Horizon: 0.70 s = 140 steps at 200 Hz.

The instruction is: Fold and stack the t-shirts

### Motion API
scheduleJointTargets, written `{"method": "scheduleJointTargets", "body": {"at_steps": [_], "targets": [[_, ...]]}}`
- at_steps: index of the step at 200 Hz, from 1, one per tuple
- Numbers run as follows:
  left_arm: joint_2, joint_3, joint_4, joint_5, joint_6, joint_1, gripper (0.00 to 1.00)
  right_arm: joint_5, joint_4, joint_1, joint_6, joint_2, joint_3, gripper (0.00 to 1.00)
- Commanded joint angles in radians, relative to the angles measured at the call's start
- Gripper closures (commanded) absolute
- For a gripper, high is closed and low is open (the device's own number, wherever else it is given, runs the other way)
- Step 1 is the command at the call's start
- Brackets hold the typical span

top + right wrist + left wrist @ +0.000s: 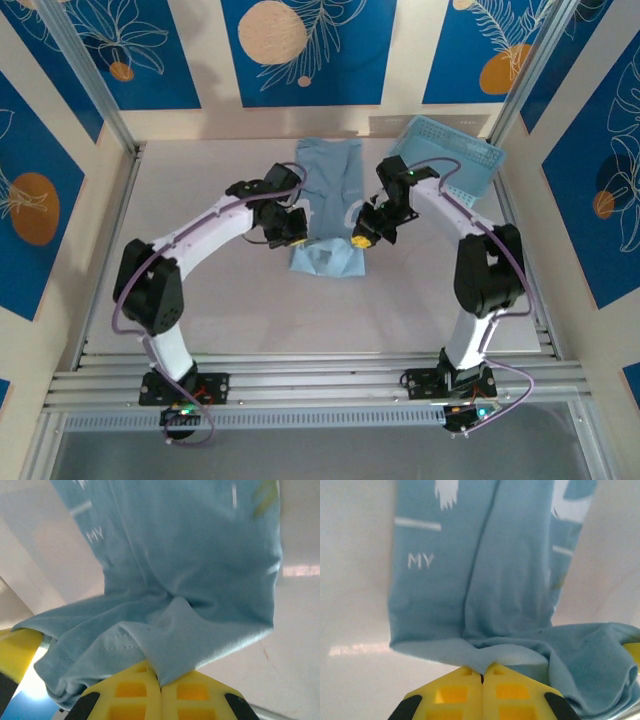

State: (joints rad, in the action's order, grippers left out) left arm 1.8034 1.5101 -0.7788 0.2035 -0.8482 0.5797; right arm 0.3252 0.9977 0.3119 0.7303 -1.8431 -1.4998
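While two tools point(297, 231) point(361, 239) clamp, seemingly one t-shirt point(330, 170).

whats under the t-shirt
Pale table shows around the t-shirt; the left gripper and right gripper pinch its near edge. Anything beneath the cloth is covered.

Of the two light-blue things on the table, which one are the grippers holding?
The soft t-shirt with white lettering: the left gripper and the right gripper are shut on its edge. The lattice basket, far right, is not held.
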Motion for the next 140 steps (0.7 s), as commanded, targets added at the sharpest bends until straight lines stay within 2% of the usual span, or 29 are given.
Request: {"method": "scheduleJointTargets", "body": {"at_steps": [1, 72, 116, 128, 140], "targets": [[0.081, 0.091, -0.052, -0.016, -0.003, -0.044, 1.0, -0.02, 0.052, -0.029, -0.024, -0.093, -0.123, 1.0], [0.379, 0.402, -0.034, 0.044, 0.036, -0.162, 1.0, -0.03, 0.083, -0.084, -0.007, -0.403, -0.47, 1.0], [0.551, 0.625, -0.074, 0.114, 0.053, -0.208, 1.0, -0.026, 0.093, -0.106, 0.008, -0.533, -0.608, 1.0], [0.596, 0.686, -0.1, 0.129, 0.06, -0.218, 1.0, -0.028, 0.089, -0.112, 0.009, -0.556, -0.637, 0.84], [0.622, 0.736, -0.119, 0.137, 0.069, -0.223, 0.8, -0.035, 0.079, -0.118, 0.005, -0.564, -0.654, 0.67]]}}
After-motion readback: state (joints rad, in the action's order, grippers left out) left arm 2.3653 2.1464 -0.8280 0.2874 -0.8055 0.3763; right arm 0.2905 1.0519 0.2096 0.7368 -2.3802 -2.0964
